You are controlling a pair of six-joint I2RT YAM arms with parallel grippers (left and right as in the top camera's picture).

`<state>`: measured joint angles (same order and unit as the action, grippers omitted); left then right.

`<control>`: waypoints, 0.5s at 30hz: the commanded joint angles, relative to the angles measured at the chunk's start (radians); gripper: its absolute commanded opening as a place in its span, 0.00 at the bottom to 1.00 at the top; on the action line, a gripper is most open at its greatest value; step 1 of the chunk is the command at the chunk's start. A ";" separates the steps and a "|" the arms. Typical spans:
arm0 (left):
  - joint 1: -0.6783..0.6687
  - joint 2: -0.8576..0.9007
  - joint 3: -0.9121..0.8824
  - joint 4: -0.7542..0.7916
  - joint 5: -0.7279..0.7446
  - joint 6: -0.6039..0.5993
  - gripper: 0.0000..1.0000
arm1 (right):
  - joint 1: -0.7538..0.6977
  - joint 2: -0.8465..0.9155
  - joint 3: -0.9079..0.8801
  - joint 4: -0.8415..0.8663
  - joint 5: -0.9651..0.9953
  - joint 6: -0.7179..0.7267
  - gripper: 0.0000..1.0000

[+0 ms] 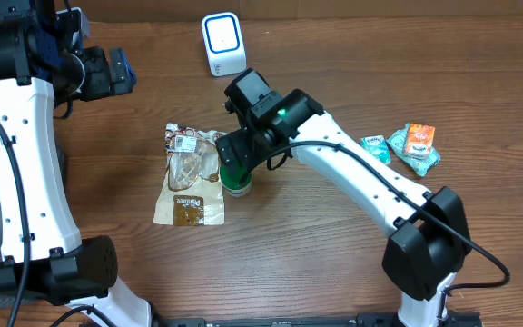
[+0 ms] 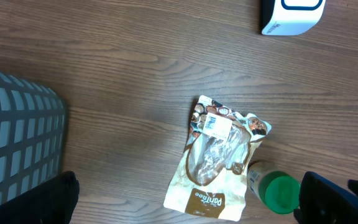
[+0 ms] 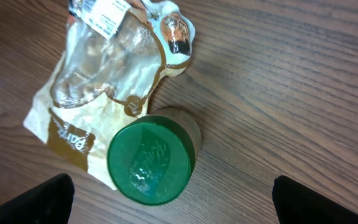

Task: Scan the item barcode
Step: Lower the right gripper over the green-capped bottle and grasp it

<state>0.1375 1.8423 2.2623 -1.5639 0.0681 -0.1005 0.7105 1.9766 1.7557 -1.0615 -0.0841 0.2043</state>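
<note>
Jar with a green lid stands upright on the wooden surface, near the middle, pressed up against the lower right edge of a brown and clear snack pouch that lies flat with its printed label towards the far side. You have the right hand hanging directly above the jar, fingers spread wide. In the right wrist view one fingertip sits off to each side of the lid with bare wood between, so nothing is being pinched. The white scanner stands at the far edge of the surface, well apart from the jar and beyond the right arm's wrist. Your left hand is also spread wide and empty, held high over the far left corner and looking down on the pouch, the jar and a grey mesh basket at the left. A few small sweet packets lie together on the right side, well apart from the jar.
</note>
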 commanded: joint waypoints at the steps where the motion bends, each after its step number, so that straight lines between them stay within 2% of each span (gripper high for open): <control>1: 0.000 0.005 -0.003 0.001 0.003 0.011 1.00 | 0.017 0.038 0.017 0.008 0.016 -0.031 1.00; 15: 0.000 0.005 -0.003 0.001 0.003 0.011 0.99 | 0.054 0.119 0.016 0.061 0.042 -0.130 1.00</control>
<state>0.1375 1.8423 2.2623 -1.5639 0.0681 -0.1005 0.7609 2.0830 1.7557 -1.0039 -0.0624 0.1184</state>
